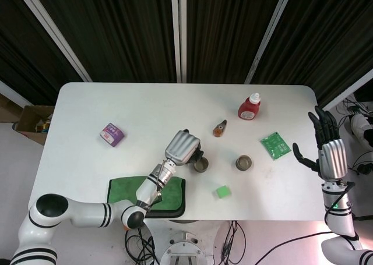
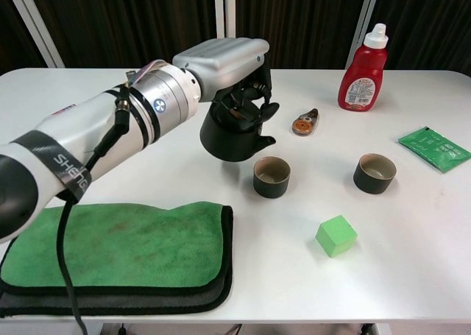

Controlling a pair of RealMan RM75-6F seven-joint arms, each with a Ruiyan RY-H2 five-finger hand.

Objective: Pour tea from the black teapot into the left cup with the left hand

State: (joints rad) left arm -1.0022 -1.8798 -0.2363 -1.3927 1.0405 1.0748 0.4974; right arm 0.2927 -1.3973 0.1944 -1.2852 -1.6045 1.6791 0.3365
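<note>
At the far left of the white table, a small purple box lies by itself, and nearer the front edge a green cloth is spread flat over a dark one. The left hand reaches in over the cloth with its fingers wrapped down around the top of the black teapot, gripping it and holding it off the table; the pot is tipped slightly, spout toward the left cup, which stands just beside and a little below the spout. No tea is running. Behind the cups lies a small orange-and-grey object. A green cube sits in front, between the left cup and the second cup, which stands well apart to the right. A red sauce bottle with a white cap stands upright toward the back, and a flat green packet lies near the right edge. Off the right side of the table, the right hand is raised with fingers spread apart, holding nothing.
</note>
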